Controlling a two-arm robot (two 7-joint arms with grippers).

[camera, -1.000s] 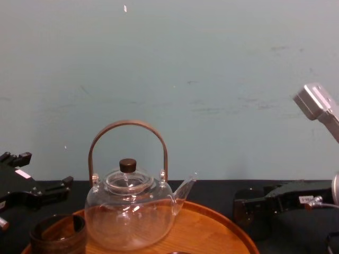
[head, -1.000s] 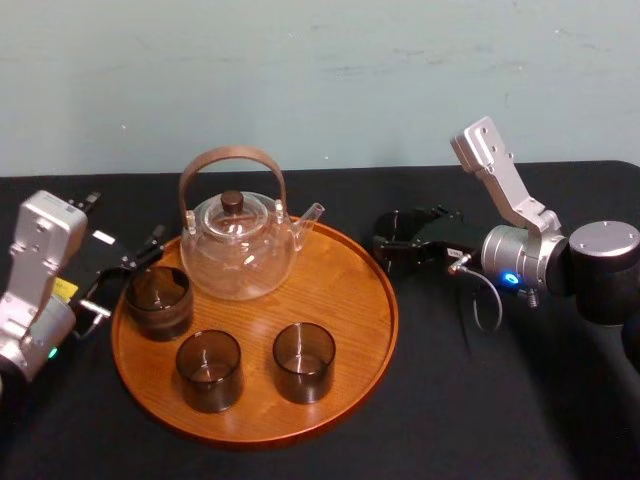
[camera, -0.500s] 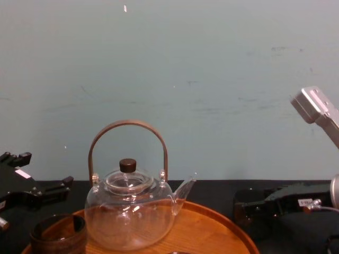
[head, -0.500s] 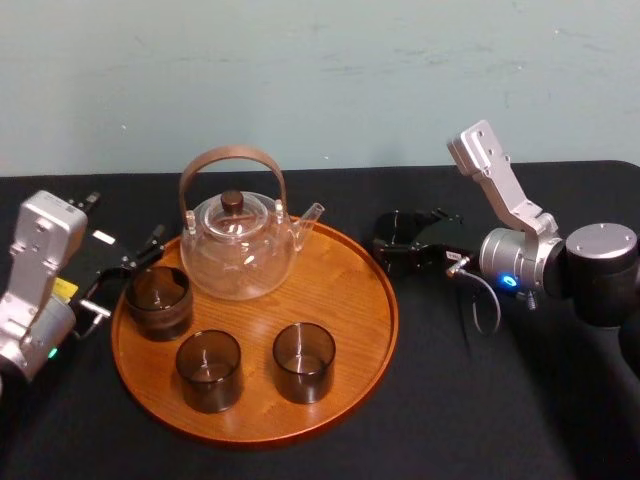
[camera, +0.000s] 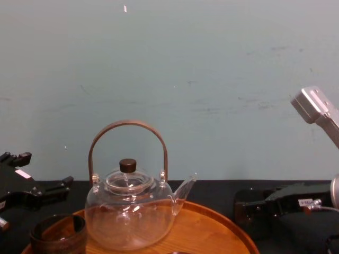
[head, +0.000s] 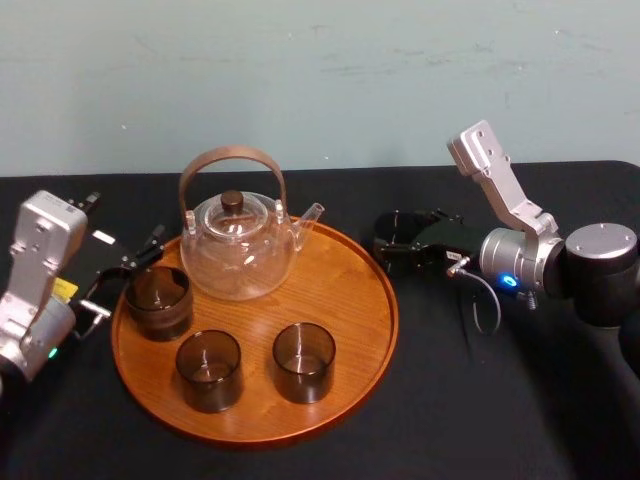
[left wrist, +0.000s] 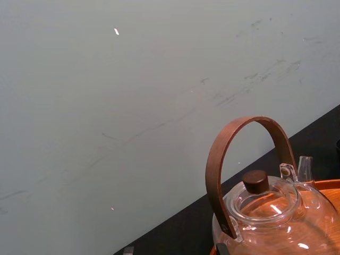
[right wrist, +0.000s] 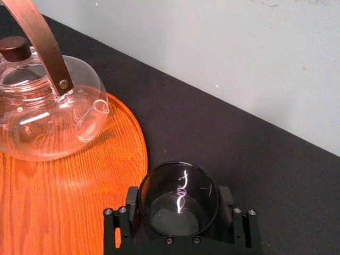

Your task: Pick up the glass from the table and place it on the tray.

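Observation:
The dark smoky glass (right wrist: 178, 204) stands on the black table (head: 480, 400), just right of the round wooden tray (head: 390, 310). My right gripper (head: 400, 245) reaches in low from the right and is shut on the glass, one black finger (right wrist: 227, 204) pressed to each side. From the chest the glass (camera: 244, 211) shows at table level in front of the right gripper (camera: 259, 207). At the tray's left edge my left gripper (head: 125, 278) rests open, holding nothing.
On the tray stand a clear glass teapot (head: 238, 245) with a brown hoop handle and three dark glasses (head: 158, 300), (head: 209, 370), (head: 303, 362). The teapot's spout (right wrist: 98, 109) points toward the held glass. A pale wall rises behind the table.
The right gripper's fingers have closed in slightly onto the glass, and the right arm has edged down a little. The left arm is still.

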